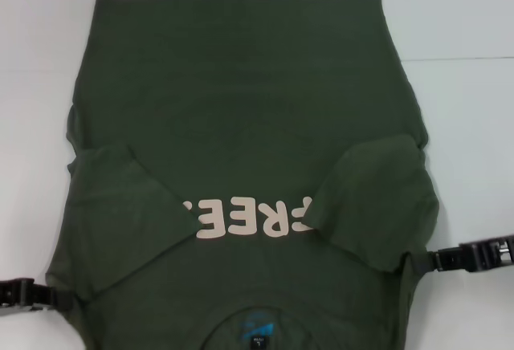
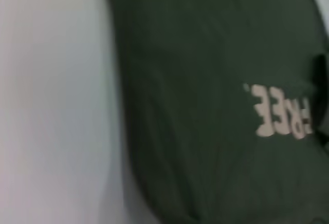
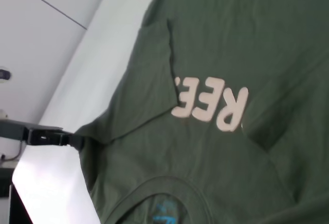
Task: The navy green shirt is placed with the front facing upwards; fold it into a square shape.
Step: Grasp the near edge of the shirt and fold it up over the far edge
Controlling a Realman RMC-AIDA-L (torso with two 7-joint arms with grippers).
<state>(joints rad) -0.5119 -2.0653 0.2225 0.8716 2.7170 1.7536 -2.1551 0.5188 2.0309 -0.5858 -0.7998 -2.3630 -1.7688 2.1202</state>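
The left pincer (image 1: 50,296) sits at the near left edge of the bench (image 1: 466,125), its dark body reaching in from the side and its tip meeting the left edge of the shirt (image 1: 241,109) near the shoulder. The tips are closed on the fabric. The right wrist view shows the same pincer (image 3: 77,141) from the far side, its tip against the shirt's edge (image 3: 247,39).

The shirt lies flat on the white bench, front up, covering most of the middle. Its collar (image 1: 255,311) with a blue label (image 1: 255,324) is at the near edge and its hem runs along the far side. The left sleeve (image 1: 120,205) is folded inward over the chest, covering the end of the pale lettering (image 1: 245,215), so only "REE" and part of another letter read clearly. The left wrist view shows the shirt's body (image 2: 205,54) and the lettering (image 2: 282,113) beside bare bench (image 2: 51,100).

The right sleeve (image 1: 377,201) is also folded inward, its edge lying over the other end of the lettering. The shirt's side edges bulge out a little beyond both folds.

The right pincer (image 1: 418,263) comes in from the near right edge of the bench and meets the shirt just below the folded right sleeve. Its tips are closed on the fabric.
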